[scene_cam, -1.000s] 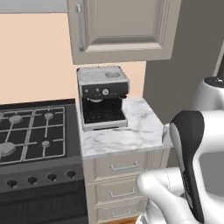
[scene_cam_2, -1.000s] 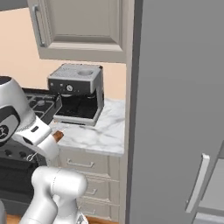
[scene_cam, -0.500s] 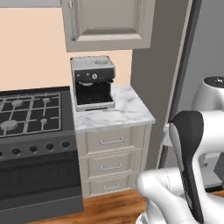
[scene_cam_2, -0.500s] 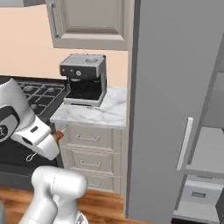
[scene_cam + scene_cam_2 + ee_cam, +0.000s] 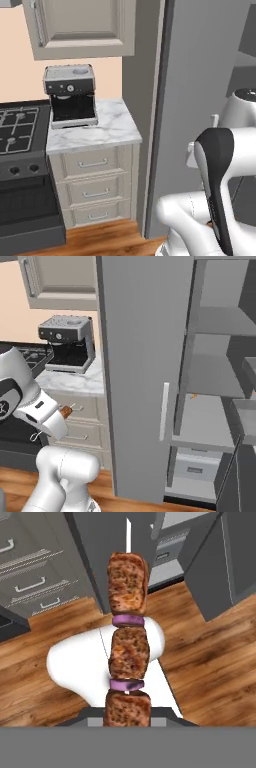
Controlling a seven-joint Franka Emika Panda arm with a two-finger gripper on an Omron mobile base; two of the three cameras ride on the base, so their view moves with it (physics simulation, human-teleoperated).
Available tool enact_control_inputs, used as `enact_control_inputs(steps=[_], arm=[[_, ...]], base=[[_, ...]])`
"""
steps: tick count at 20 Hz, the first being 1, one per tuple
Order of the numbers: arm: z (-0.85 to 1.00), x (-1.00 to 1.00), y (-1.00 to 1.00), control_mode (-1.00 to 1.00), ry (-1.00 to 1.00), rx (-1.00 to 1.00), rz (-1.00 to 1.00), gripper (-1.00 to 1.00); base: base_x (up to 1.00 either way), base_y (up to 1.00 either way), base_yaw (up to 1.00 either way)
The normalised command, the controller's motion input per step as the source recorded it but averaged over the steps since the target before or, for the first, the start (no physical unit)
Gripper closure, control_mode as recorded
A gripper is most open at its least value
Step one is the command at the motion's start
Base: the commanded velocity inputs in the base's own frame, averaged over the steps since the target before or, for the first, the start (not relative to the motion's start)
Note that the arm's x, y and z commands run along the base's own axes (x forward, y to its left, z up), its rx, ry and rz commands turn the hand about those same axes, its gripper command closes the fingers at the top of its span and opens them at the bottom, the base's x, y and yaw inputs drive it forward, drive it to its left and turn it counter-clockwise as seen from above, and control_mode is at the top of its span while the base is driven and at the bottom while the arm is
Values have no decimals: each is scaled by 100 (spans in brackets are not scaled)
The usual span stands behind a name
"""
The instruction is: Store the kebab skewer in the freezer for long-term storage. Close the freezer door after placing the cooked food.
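Marble-topped desk (image 5: 100, 132) stands in my left base view with a grey and black coffee machine (image 5: 70, 95) on it, beige drawers (image 5: 95, 187) below and a beige wall cabinet (image 5: 82, 27) above. A black stove (image 5: 20, 132) sits to its left, and the tall grey side of the freezer (image 5: 200, 75) rises just to its right. The floor is brown wood (image 5: 100, 237).

From the right base view, the freezer (image 5: 145, 371) shows a plain grey closed door with a pale vertical handle (image 5: 163, 411), and beside it an open compartment with grey shelves (image 5: 210, 416) and a grey drawer (image 5: 192, 468) low down. The freezer door (image 5: 245, 456) stands swung open at the right edge. My end effector (image 5: 64, 411) is low at the left, in front of the desk drawers, and a reddish-brown end of the kebab skewer (image 5: 65, 411) pokes out of it.

Looking along my hand, the kebab skewer (image 5: 128, 647) stands upright from between my fingertips, and my end effector is clamped around one of its meat chunks. It carries three browned, grilled meat chunks with two thin purple onion slices between them, and a pale stick tip rises above the top chunk. Behind it lie the wood floor and the open freezer's lower part.
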Motion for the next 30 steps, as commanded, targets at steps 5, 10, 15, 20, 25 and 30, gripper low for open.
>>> enact_control_inputs(steps=[5,10,15,20,25,30], arm=[[0,0,0,100,0,0,0,100],[0,0,0,100,0,0,0,100],[0,0,0,100,0,0,0,100],[0,0,0,100,0,0,0,100],[0,0,0,100,0,0,0,100],[0,0,0,100,0,0,0,100]], base=[[1,-64,0],[5,-74,0],[5,-61,-1],[25,-36,-19],[37,-24,-23],[53,-9,-26]])
